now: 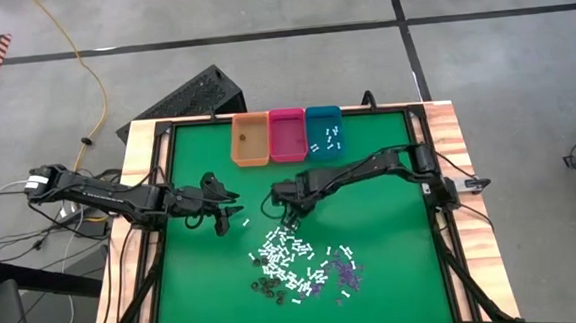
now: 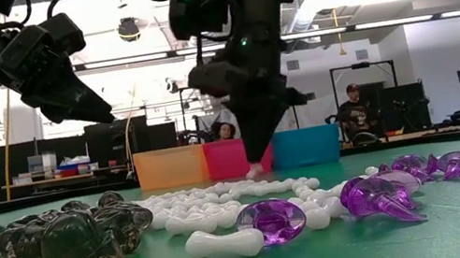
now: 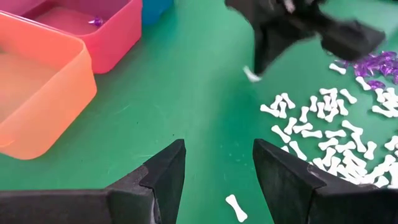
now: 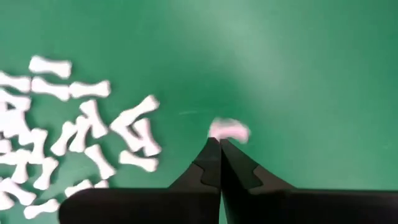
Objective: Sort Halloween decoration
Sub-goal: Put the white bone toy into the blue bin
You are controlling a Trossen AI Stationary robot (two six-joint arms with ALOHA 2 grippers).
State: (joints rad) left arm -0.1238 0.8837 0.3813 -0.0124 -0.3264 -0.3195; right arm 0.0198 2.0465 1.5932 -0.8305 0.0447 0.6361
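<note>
- Over the green mat (image 1: 206, 287), seen from above, both dark arms reach toward the middle. The left gripper (image 1: 233, 211) sits just left of centre, jaws spread and empty. The right gripper (image 1: 289, 217) points down at the upper edge of the scattered Halloween decoration (image 1: 299, 265): white bones, purple bits and dark bits spread across the lower middle. An orange bin (image 1: 250, 139), a pink bin (image 1: 288, 134) and a teal bin (image 1: 324, 131) stand side by side at the far edge; white bones lie in the teal one.
- From table level, the right gripper's tip is above the mat beyond the white bones (image 2: 225, 208), in front of the bins. Dark translucent pieces (image 2: 60, 240) and purple pieces (image 2: 384, 192) lie nearest.
- In the left wrist view, its two fingers (image 3: 165, 171) stand wide apart, with one bone on the mat between them.
- In the right wrist view, the jaws are pressed together, with a blurred white bone (image 4: 229, 130) right at their tip; I cannot tell whether it is pinched.
</note>
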